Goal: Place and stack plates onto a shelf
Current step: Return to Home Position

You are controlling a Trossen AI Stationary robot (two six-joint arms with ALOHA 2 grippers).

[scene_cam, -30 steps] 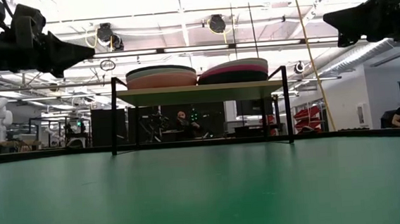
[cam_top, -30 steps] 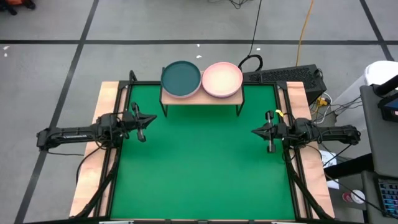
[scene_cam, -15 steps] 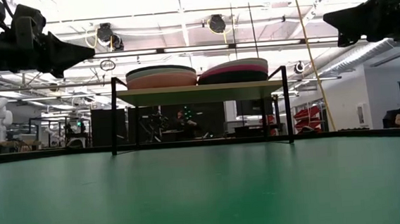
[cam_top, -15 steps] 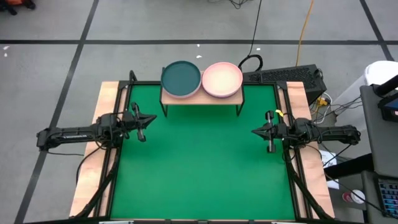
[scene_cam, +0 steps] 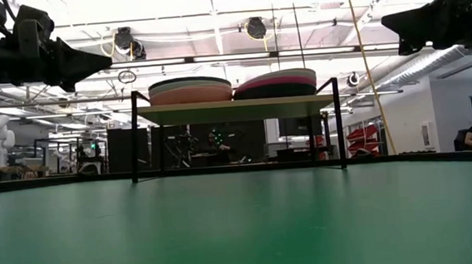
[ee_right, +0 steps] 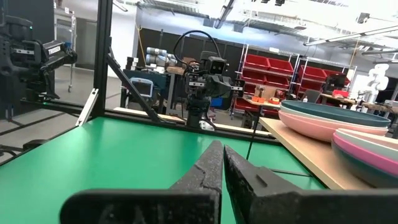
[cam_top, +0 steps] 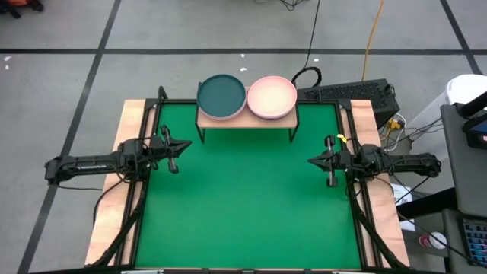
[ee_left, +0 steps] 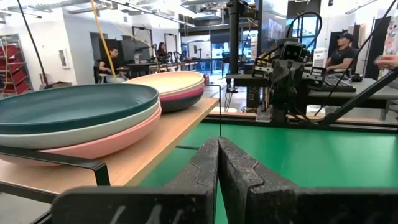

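Note:
The shelf (cam_top: 245, 120), a wooden plank on black wire legs, stands at the far edge of the green mat. Two stacks of plates rest on it: one topped by a dark teal plate (cam_top: 221, 96), one topped by a light pink plate (cam_top: 272, 97). The low view shows the layered stacks (scene_cam: 190, 89) (scene_cam: 275, 83). My left gripper (cam_top: 189, 144) hovers shut above the mat's left side, holding nothing. My right gripper (cam_top: 309, 160) hovers shut above the mat's right side, also holding nothing. In the left wrist view the teal-topped stack (ee_left: 74, 118) sits close by.
The green mat (cam_top: 243, 205) covers the table between black frame rails. A keyboard (cam_top: 346, 93) and cables lie past the far right corner. People sit in the room behind the table.

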